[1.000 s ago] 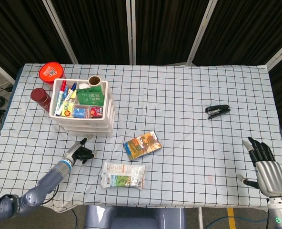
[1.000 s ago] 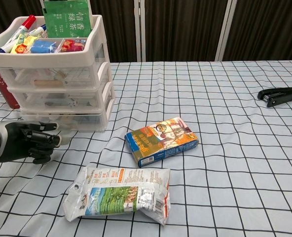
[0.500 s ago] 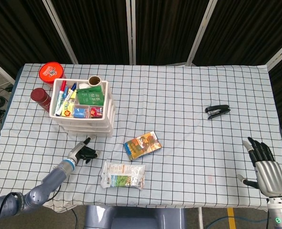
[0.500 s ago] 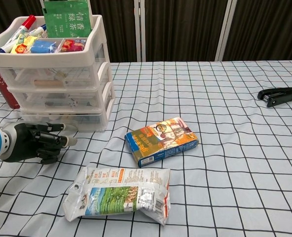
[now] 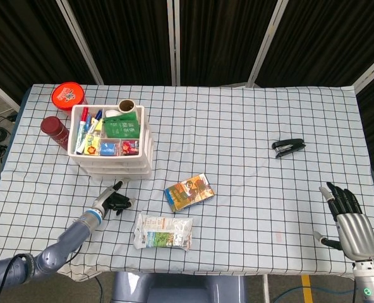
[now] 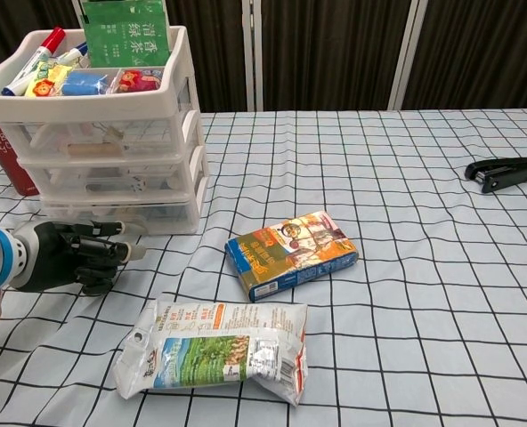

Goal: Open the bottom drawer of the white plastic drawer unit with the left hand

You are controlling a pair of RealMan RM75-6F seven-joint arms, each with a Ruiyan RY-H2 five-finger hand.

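The white plastic drawer unit [image 5: 111, 151] [image 6: 103, 133] stands at the table's left, its top tray full of pens and packets. Its bottom drawer [image 6: 121, 213] looks closed. My left hand [image 5: 114, 202] [image 6: 72, 258] lies low on the cloth just in front of that drawer. Its fingers are curled in with nothing in them and the thumb points toward the drawer front, touching it. My right hand [image 5: 350, 221] hovers at the near right edge of the table, fingers spread and holding nothing.
A snack bag [image 5: 163, 231] [image 6: 219, 349] and a colourful box [image 5: 188, 192] [image 6: 290, 253] lie right of my left hand. A black stapler [image 5: 289, 147] [image 6: 504, 173] sits far right. A red tin [image 5: 68, 96] and red bottle [image 5: 54, 129] stand behind the unit.
My left hand has slid a little to the right, closer to the bottom drawer's front. The drawer unit has shifted slightly to the right. The right hand has barely moved.
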